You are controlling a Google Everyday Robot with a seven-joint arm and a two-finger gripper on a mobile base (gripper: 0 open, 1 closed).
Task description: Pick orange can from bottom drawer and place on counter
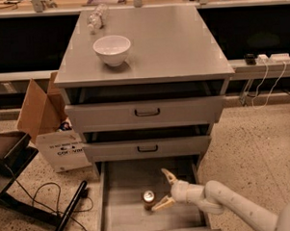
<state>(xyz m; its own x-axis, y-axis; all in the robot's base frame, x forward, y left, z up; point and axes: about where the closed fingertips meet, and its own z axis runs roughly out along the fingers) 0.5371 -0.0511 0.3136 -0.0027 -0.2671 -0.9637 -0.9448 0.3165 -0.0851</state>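
Orange can (pixel 148 198) stands upright on the floor of the bottom drawer (pixel 123 183), which is pulled out at the lower centre of the frame. It looks small, with a pale silver top and a dull orange-gold side, and is seen mostly from above. The gripper (pixel 158 190) reaches in from the lower right with its fingers (pixel 167 174) spread wide, grasping nothing. The lower finger lies just beside the can, though I cannot tell whether it touches; the upper one is apart from it. For a clean grasp, I judge the gripper should slide left until the can sits squarely between both fingers at mid-height, then close, so the can is not tipped or pushed away. Farther back, the counter (pixel 171 44) shows bare surface right of the white bowl (pixel 112 49) for placing.
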